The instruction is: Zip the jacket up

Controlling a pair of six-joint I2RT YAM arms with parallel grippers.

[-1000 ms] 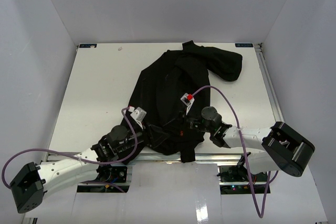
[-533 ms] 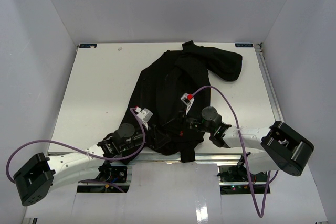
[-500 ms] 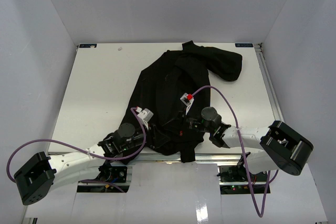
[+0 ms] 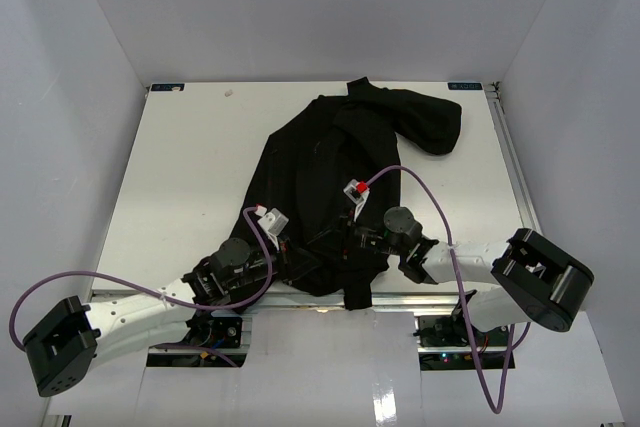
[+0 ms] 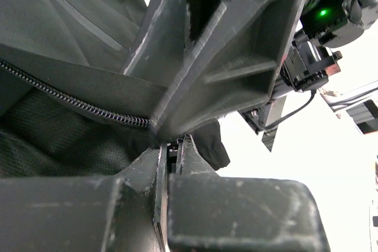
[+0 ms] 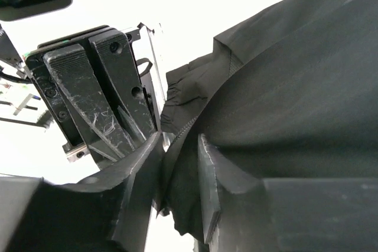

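The black jacket [image 4: 330, 167] lies spread on the white table, its hem at the near edge. Both grippers meet at that hem. My left gripper [image 4: 288, 255] comes in from the left; in the left wrist view its jaws [image 5: 171, 149] are pressed together on the jacket's edge, just past the end of the zipper teeth [image 5: 77, 103]. My right gripper [image 4: 345, 245] faces it. In the right wrist view that gripper [image 6: 180, 146] stands open, with a fold of jacket [image 6: 295, 98] hanging loose between its fingers. The left fingers [image 6: 94, 98] show close beside it.
A strip of the jacket [image 4: 357, 297] hangs over the table's near edge. One sleeve is bunched at the far right [image 4: 425, 122]. Purple cables [image 4: 420, 182] loop above both arms. Bare table [image 4: 190, 167] lies to the left, and white walls close in the sides.
My left gripper has closed on the jacket's edge at the hem. My right gripper, shut a second ago, has opened. Both arms stay at the hem.
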